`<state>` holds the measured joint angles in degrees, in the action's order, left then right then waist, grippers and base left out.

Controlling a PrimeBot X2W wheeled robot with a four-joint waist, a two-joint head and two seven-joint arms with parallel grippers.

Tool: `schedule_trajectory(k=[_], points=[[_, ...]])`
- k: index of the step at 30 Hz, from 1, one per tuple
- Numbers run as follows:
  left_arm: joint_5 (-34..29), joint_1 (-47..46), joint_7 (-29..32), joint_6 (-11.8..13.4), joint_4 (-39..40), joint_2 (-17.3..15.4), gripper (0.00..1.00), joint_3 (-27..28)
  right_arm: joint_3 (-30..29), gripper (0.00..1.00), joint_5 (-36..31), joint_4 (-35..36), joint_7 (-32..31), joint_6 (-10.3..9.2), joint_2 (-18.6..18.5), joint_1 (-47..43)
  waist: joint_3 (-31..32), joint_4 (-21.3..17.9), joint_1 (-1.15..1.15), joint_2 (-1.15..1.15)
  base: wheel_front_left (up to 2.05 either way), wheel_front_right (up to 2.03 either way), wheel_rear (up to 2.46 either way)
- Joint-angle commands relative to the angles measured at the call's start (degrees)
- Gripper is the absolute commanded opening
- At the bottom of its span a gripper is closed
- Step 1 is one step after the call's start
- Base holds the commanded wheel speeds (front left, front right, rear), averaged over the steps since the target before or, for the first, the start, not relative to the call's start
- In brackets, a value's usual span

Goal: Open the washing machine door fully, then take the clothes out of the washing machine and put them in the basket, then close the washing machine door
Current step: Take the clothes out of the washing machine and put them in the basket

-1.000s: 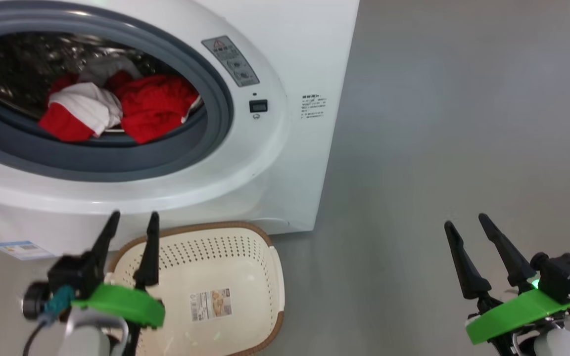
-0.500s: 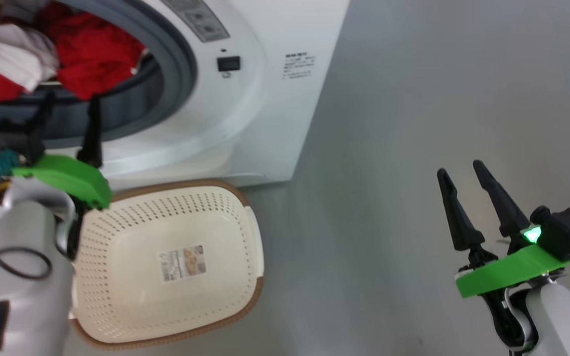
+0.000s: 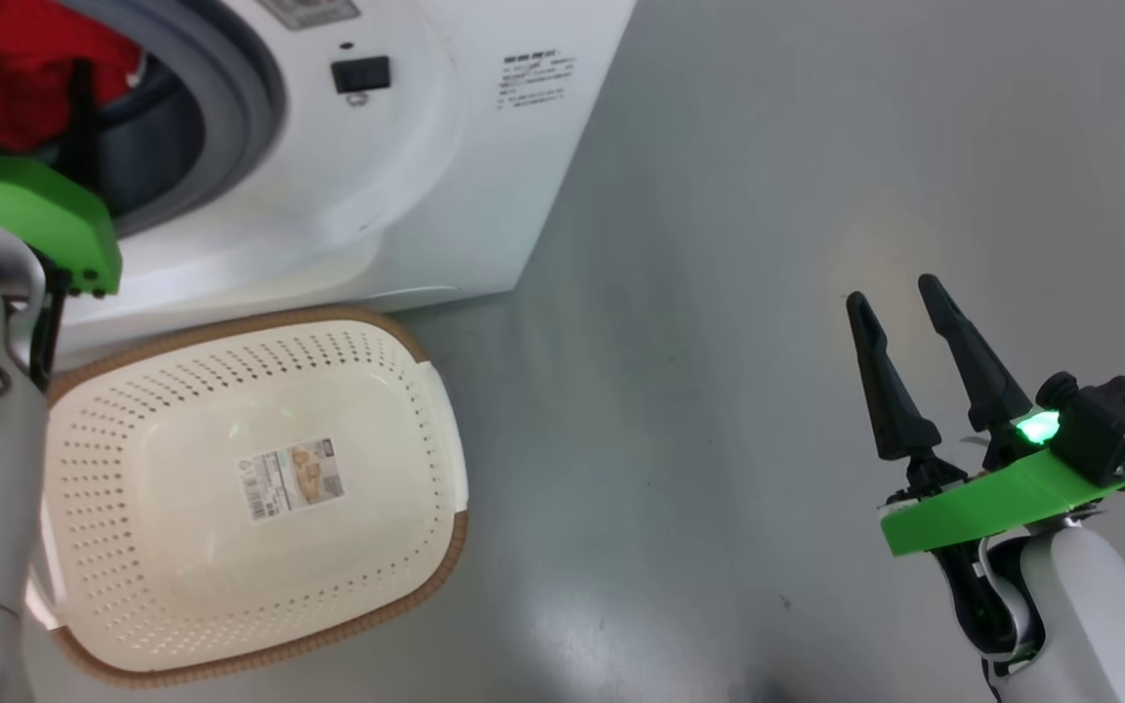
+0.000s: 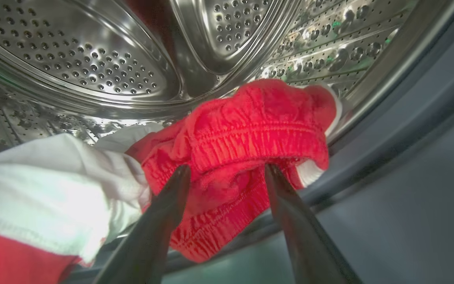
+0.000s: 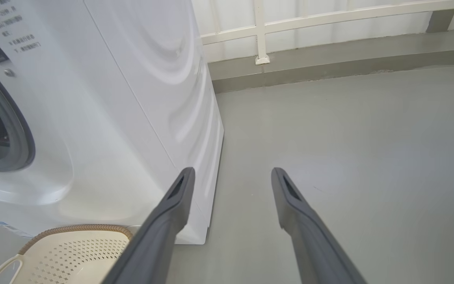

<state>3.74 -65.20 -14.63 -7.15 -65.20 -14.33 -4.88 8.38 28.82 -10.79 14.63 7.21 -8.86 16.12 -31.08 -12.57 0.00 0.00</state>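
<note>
The white washing machine stands at the upper left, its grey rubber ring around the open mouth. The door is out of view. Red clothes with a white garment lie at the front of the steel drum. My left gripper is open, its fingertips in front of the red bundle at the mouth. The cream basket sits empty on the floor below the machine. My right gripper hangs open over bare floor, far right.
Grey floor stretches to the right of the machine. A white railing and a low kerb run along the back in the right wrist view. A paper label lies on the basket's bottom.
The head camera has swung right and down, shifting machine and basket leftward. My left gripper has moved from beside the basket to the drum mouth, reaching for the red clothes. The right gripper barely moved.
</note>
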Motion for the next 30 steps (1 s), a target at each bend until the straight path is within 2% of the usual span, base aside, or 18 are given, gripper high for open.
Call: schedule_trajectory(k=[1, 16, 17, 18, 20, 30], points=[[-0.66, -1.0, -0.12, 0.15, 0.19, -3.13, 1.0, 0.36, 1.26, 1.0, 0.65, 1.54, 0.37, 0.28, -0.37, 0.63, -0.8, -0.76, 0.0, 0.0, 0.0, 0.0, 0.0], [-2.46, -6.25, 0.35, 1.94, -6.93, -5.68, 1.0, -2.9, 2.46, 1.0, 0.68, 1.8, 0.37, 0.28, 0.27, 0.9, -1.85, -2.19, 0.0, 0.0, 0.0, 0.0, 0.0], [-2.54, -6.31, 0.48, 2.05, -7.12, -5.71, 0.59, -3.11, 2.58, 1.0, 0.67, 1.75, 0.37, 0.28, 0.33, 0.93, -1.76, -2.27, 0.0, 0.0, 0.0, 0.0, 0.0], [-2.74, -6.37, 0.45, 2.19, -7.23, -5.76, 0.46, -3.44, 2.71, 1.0, 0.66, 1.72, 0.37, 0.28, 0.36, 0.93, -1.66, -2.37, 0.0, 0.0, 0.0, 0.0, 0.0], [-2.59, -6.46, 0.3, 2.45, -7.39, -5.81, 0.0, -3.56, 2.91, 1.0, 0.65, 1.7, 0.37, 0.28, 0.39, 0.95, -1.48, -2.52, 0.0, 0.0, 0.0, 0.0, 0.0], [1.17, -5.29, -0.29, 2.88, -6.38, -4.53, 0.0, -1.27, 2.51, 1.0, 0.49, 1.76, 0.37, 0.28, 0.22, 0.34, 0.16, -2.09, 0.0, 0.0, 0.0, 0.0, 0.0]])
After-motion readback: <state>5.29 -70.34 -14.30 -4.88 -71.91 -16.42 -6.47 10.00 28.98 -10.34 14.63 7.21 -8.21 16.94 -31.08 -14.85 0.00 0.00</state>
